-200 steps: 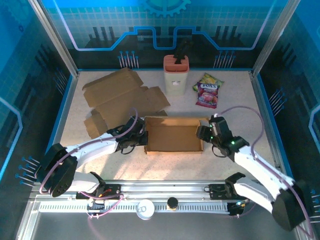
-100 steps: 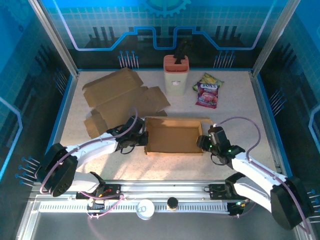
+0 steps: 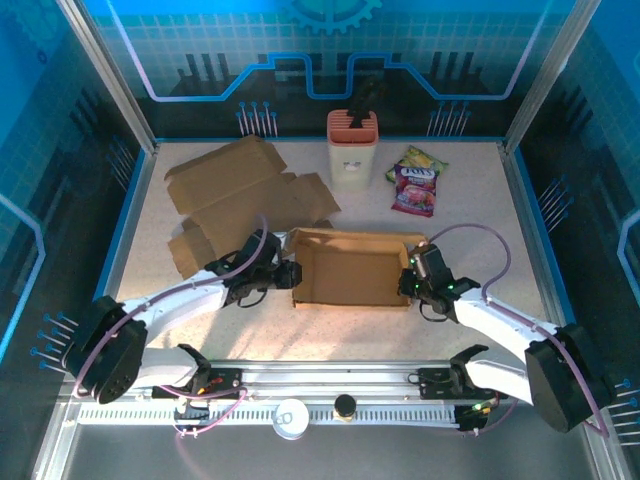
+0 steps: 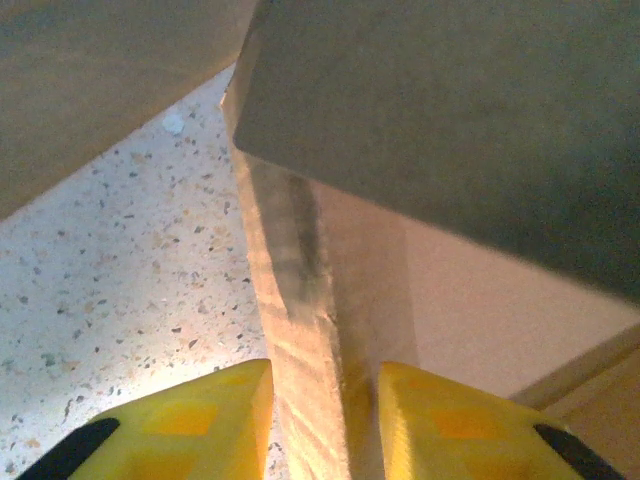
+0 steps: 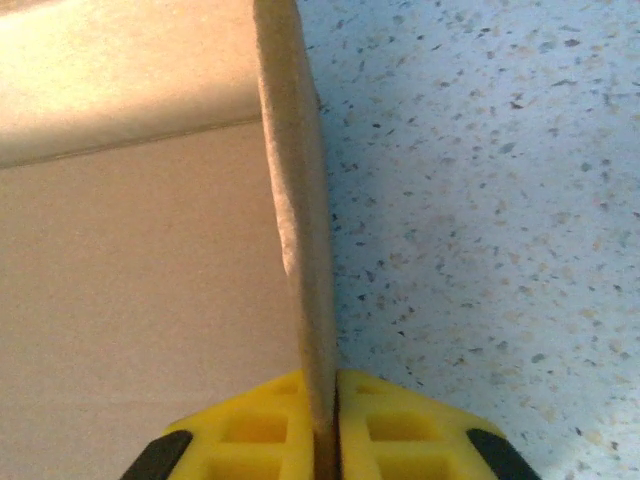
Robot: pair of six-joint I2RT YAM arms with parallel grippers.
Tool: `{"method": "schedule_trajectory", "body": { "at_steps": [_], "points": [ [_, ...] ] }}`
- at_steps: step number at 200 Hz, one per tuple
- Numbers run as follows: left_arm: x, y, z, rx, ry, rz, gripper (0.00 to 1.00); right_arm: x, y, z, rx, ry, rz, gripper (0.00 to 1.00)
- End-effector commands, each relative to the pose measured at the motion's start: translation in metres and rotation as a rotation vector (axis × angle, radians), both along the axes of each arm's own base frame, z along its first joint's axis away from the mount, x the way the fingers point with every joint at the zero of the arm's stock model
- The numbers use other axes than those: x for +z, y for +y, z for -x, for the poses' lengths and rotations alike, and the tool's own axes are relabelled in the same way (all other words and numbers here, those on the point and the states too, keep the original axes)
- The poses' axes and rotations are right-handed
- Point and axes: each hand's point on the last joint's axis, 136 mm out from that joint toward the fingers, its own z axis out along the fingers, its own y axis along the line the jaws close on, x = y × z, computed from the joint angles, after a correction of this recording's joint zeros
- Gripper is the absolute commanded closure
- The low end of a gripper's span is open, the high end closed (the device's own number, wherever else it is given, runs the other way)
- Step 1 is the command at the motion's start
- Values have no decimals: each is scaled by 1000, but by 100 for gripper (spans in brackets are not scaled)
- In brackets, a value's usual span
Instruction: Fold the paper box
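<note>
Cardboard box (image 3: pixel 350 268) sits mid-counter (image 3: pixel 470 200). Our right tool (image 5: pixel 322 420) pinches its right wall so it stands upright. Our left tool (image 4: pixel 325 405) straddles the left wall; whether it grips, we cannot tell.

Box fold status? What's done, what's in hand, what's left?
Done: the box is already tray-shaped, with walls raised around its floor. In hand: the right gripper is shut on the right wall; the left gripper straddles the left wall, grip unclear. Left: probably locking these end walls. The top is open, and a flat cardboard sheet lies untouched behind.
</note>
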Motion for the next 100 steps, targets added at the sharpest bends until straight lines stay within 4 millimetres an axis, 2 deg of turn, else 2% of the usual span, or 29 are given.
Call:
{"method": "schedule_trajectory", "body": {
  "at_steps": [1,33,80,100],
  "points": [
    [15,-3,-1,-28,-47,65,65,7,-4,-5,5,1,41,94],
    [15,9,-4,7,-52,127,68,6,-3,-6,4,17,48,97],
    [8,12,-2,30,-50,201,74,3,-1,-5,5,33,43,98],
    [9,19,-2,77,-64,227,73,4,0,-5,8,33,43,98]
  ]
}}
